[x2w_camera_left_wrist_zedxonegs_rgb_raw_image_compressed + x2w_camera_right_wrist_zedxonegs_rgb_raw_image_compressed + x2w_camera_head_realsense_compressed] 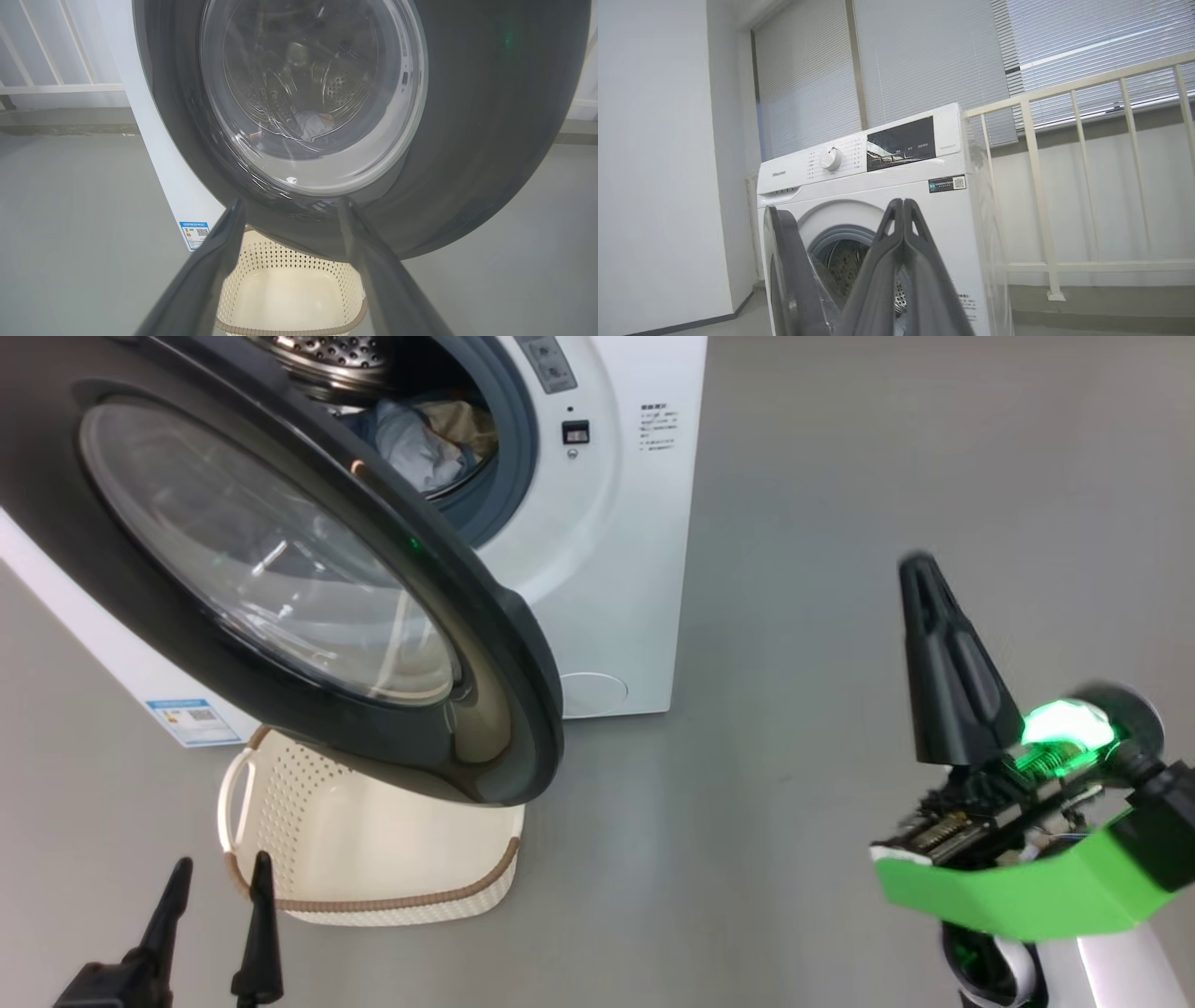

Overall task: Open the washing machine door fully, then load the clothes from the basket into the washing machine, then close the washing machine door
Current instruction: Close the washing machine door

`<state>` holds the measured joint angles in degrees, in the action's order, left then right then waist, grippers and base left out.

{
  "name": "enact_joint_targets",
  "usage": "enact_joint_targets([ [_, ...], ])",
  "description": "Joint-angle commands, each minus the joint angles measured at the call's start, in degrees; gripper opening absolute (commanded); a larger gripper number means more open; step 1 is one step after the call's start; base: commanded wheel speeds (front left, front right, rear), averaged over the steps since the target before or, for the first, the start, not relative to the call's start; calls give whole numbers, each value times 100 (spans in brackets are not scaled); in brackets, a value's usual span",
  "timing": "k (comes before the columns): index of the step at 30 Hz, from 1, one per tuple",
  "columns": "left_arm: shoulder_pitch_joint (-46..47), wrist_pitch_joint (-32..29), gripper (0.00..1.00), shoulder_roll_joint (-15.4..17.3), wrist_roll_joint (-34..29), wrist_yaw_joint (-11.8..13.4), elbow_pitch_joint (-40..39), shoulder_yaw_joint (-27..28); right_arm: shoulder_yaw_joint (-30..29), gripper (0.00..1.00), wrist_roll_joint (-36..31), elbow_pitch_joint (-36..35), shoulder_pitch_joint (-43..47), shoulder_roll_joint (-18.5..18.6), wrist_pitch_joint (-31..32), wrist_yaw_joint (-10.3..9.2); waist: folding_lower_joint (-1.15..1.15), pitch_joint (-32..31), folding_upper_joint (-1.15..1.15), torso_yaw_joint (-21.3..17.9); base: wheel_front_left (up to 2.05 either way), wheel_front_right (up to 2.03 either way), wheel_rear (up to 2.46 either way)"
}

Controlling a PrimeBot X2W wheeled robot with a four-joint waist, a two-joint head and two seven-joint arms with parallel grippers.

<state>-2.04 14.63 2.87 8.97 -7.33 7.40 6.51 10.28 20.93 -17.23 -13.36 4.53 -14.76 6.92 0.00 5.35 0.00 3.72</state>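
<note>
Two crumpled pieces, pale blue and tan, make up the clothes [425,443], which lie inside the steel drum [322,355] of the washing machine [607,569]. Its door [280,569] stands swung out from the opening, its lower edge hanging over the basket [373,859]. The basket sits on the grey floor [794,616] just in front of the machine, and the left wrist view shows its bare cream bottom. The left fingers [261,915] are spread wide and hold nothing, close to the basket's near rim. The right fingers [952,672] are pressed together on nothing, raised over bare floor well to the right of the machine.
</note>
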Motion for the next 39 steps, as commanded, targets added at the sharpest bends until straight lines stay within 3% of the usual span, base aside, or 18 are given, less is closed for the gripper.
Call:
enact_joint_targets([
  [1,280,37,100,55,38,-15,-130,154,305,0,34,-246,-221,40,-24,57,0,13,0,36,0,0,0],
  [8,384,37,100,35,57,-15,-106,-10,1528,0,196,-322,-758,276,-24,57,0,59,0,206,0,0,0],
  [14,495,37,100,18,100,-15,-97,-124,3019,0,562,382,-1221,324,-24,57,0,167,0,491,0,0,0],
  [22,614,37,100,8,139,-15,-94,-257,4185,0,983,1533,-1382,454,-24,57,0,336,0,765,0,0,0],
  [29,713,37,100,4,199,-15,-128,-317,4295,0,1060,2437,-1530,423,-24,57,0,595,0,919,0,0,0],
  [39,991,37,100,2,333,-15,-179,-515,3578,0,896,3092,-1794,391,-24,57,0,1086,0,1115,0,0,0],
])
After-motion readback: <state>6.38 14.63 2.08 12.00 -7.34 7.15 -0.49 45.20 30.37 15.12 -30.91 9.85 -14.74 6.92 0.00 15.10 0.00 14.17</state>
